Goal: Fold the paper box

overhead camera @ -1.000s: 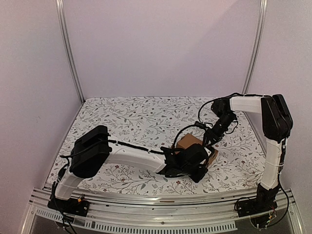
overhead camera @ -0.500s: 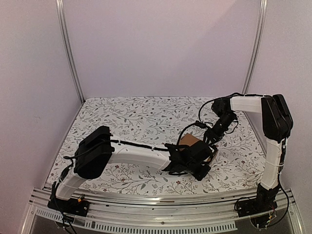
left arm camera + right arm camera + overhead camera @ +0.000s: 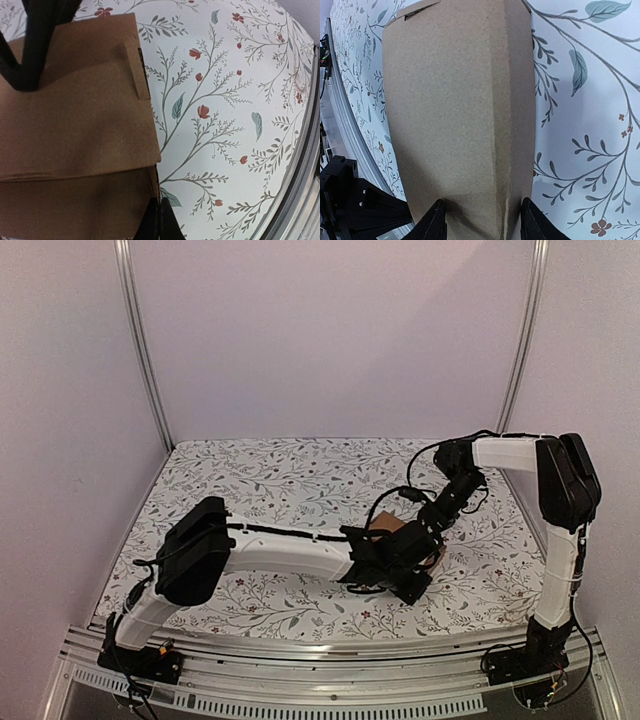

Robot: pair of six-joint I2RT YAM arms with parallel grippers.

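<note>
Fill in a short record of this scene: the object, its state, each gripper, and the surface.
object: paper box, plain brown cardboard
state: folded into an oblong, top flap down, lying flat
right gripper: fingers clamp one end of the box from both sides
left gripper: shut, tips at the box's edge; unclear whether it pinches any cardboard
surface: table with a floral cover
</note>
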